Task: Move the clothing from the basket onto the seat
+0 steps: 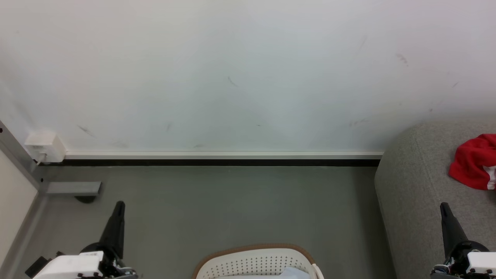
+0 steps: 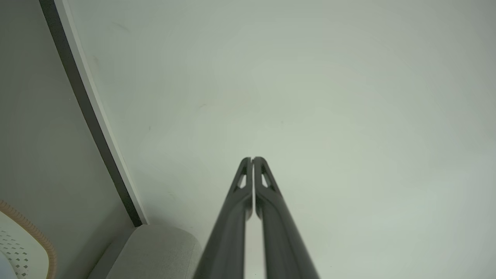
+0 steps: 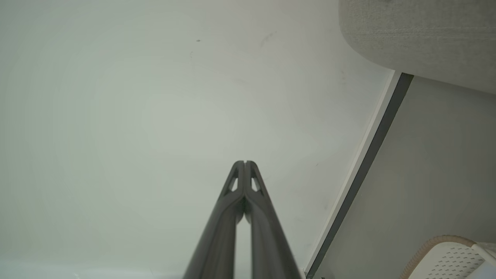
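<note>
Grey floor [image 1: 232, 205]; left fingers [image 2: 232, 221], right fingers [image 3: 259, 217] pressed together, empty

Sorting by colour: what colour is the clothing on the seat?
The clothing is red with white trim; best in head view.

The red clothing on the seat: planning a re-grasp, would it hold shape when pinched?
Probably not: the clothing lies crumpled in soft folds on the seat, so it likely hangs limp. Being a flattish heap, it seems unlikely to roll.
</note>
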